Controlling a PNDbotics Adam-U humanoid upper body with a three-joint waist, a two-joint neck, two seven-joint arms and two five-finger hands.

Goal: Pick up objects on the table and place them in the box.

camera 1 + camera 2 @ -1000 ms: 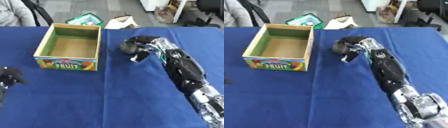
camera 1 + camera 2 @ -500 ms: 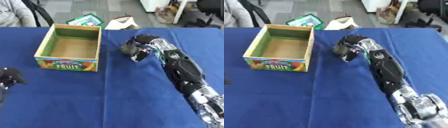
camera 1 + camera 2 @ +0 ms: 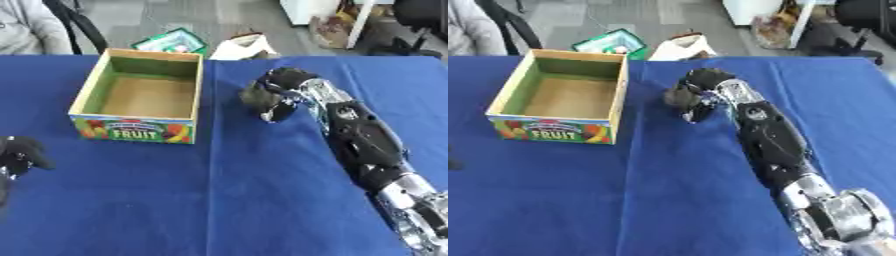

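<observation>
Blue cloth covers the table, and on it, toward the far left, stands an open cardboard box with green inner walls, a brown floor and "FRUIT" printed on its front panel. Nothing shows inside the box. From the lower right corner the black and silver right arm stretches diagonally up across the table, ending in the right hand just to the right of the box, apart from it. Its fingers curl round a small dark object, too indistinct to name, still resting on the cloth. At the lower left edge the left hand hovers above the table, fingers curled and holding nothing.
</observation>
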